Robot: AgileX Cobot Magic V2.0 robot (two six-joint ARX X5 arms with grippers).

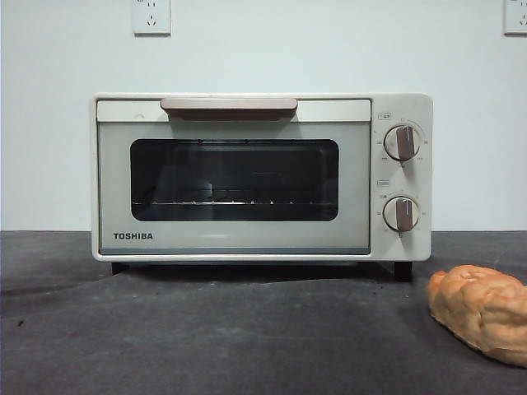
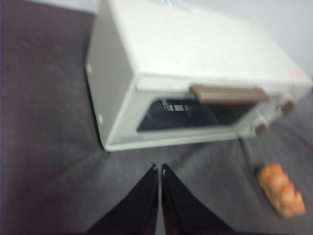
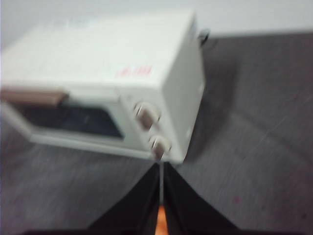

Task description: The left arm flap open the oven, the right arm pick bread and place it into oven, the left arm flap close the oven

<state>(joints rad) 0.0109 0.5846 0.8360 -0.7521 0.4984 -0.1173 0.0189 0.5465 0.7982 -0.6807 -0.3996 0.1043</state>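
Standing mid-table with door shut, front view: cream oven, beige handle along its top edge, two knobs at right; bread lying on the dark table, near and right of the oven, apart from it. Left wrist view: left gripper, jaws nearly together and empty, above the table near the oven's front. Right wrist view: right gripper, jaws narrow and gripping nothing, near the oven's knob end, an orange sliver of bread showing between them.

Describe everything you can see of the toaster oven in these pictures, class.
The oven is a cream-white TOSHIBA box, seemingly painted metal, standing upright on short dark feet on the dark grey table. Its door is shut, with a dark glass window, a beige bar handle along the top and a wire rack inside. Two grey-brown knobs sit beside the door. Nothing else touches it.
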